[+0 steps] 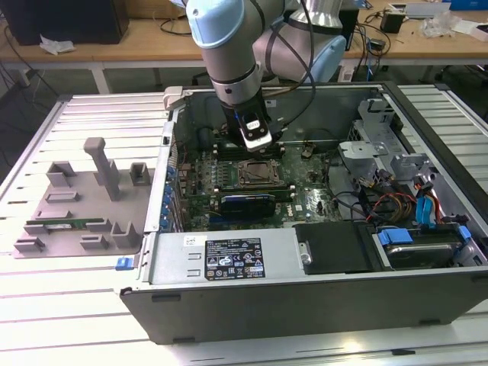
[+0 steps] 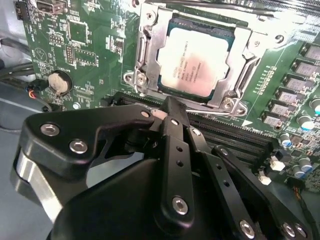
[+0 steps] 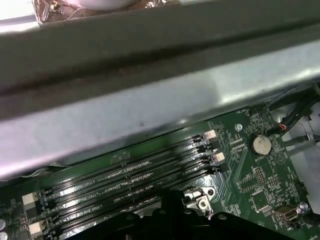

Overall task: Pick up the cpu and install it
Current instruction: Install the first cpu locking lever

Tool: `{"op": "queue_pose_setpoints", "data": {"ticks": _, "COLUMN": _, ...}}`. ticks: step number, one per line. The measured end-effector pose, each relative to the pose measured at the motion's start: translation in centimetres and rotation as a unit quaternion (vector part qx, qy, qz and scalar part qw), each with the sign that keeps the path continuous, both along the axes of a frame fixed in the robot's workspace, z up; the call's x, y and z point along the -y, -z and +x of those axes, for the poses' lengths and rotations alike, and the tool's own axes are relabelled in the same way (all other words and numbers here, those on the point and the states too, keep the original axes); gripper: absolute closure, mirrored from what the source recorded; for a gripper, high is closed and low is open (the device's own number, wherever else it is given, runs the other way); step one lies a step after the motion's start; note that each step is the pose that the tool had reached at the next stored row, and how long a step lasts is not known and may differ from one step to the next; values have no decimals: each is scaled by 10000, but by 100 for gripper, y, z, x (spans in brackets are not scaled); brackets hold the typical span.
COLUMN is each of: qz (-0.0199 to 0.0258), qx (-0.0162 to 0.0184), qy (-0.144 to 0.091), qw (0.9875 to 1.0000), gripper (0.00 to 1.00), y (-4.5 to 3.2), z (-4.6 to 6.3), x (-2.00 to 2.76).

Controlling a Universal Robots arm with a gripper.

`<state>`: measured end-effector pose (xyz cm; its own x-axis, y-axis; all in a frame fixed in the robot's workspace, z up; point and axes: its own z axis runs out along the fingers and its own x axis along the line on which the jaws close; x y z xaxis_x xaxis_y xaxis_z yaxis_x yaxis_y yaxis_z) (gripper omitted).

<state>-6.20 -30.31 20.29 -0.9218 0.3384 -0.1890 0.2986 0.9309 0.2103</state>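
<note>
Claw above memory slots beside cpu in socket, motherboard underneath.

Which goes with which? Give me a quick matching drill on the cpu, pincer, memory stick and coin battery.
1. cpu
2. pincer
3. memory stick
4. coin battery

A. lying on the grey tray outside the case
B. sitting inside the metal socket frame
C. over the black memory slots, beside the socket
D. round and silver, on the green board

Pairs: 1-B, 2-C, 3-A, 4-D
</note>
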Motion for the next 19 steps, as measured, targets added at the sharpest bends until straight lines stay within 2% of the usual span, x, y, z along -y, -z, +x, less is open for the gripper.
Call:
{"op": "queue_pose_setpoints", "data": {"ticks": 4, "qz": 0, "qx": 0, "qy": 0, "qw": 10000, "gripper": 89, "y": -3, "z": 0, "x": 0}}
{"op": "queue_pose_setpoints", "data": {"ticks": 7, "qz": 0, "qx": 0, "qy": 0, "qw": 10000, "gripper": 89, "y": -63, "z": 0, "x": 0}}
{"op": "queue_pose_setpoints", "data": {"ticks": 9, "qz": 1, "qx": 1, "qy": -1, "qw": 10000, "gripper": 89, "y": -74, "z": 0, "x": -4}}
{"op": "queue_pose_setpoints", "data": {"ticks": 11, "qz": 0, "qx": 0, "qy": 0, "qw": 10000, "gripper": 89, "y": -75, "z": -11, "x": -18}}
{"op": "queue_pose_setpoints", "data": {"ticks": 16, "qz": 0, "qx": 0, "qy": 0, "qw": 10000, "gripper": 89, "y": -69, "z": -47, "x": -89}}
{"op": "queue_pose_setpoints", "data": {"ticks": 19, "qz": 0, "qx": 0, "qy": -1, "qw": 10000, "gripper": 89, "y": -49, "z": -46, "x": -91}}
